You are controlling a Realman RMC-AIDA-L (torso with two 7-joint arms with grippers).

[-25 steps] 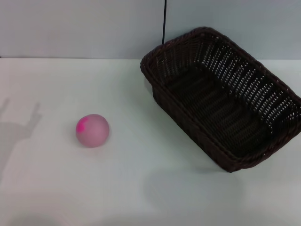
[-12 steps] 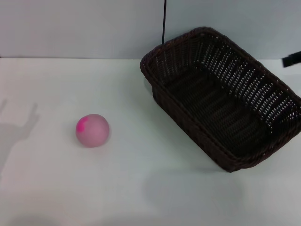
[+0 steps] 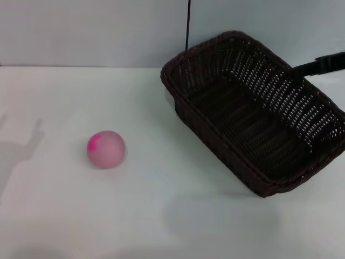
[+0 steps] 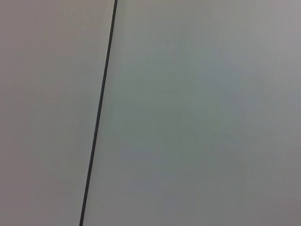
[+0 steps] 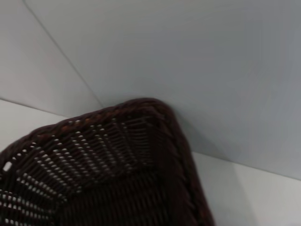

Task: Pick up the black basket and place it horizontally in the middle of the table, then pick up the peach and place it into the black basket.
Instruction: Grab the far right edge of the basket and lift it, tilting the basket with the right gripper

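Note:
The black basket [image 3: 249, 117] stands empty on the right side of the white table [image 3: 161, 216], turned at a slant, one corner towards the back wall. Its far corner also shows in the right wrist view [image 5: 117, 160]. The peach [image 3: 106, 149] lies on the table to the left, well apart from the basket. My right gripper [image 3: 304, 68] reaches in from the right edge of the head view, just above the basket's far right rim. My left gripper is out of view; the left wrist view shows only wall.
A grey wall [image 3: 86, 32] with a thin dark vertical seam [image 3: 188, 24] runs behind the table. A faint arm shadow [image 3: 21, 148] lies on the table's left side. Open tabletop lies between the peach and the basket.
My right gripper has come into the head view from the right and moved left, to above the basket's far right rim. The basket and the peach have not moved.

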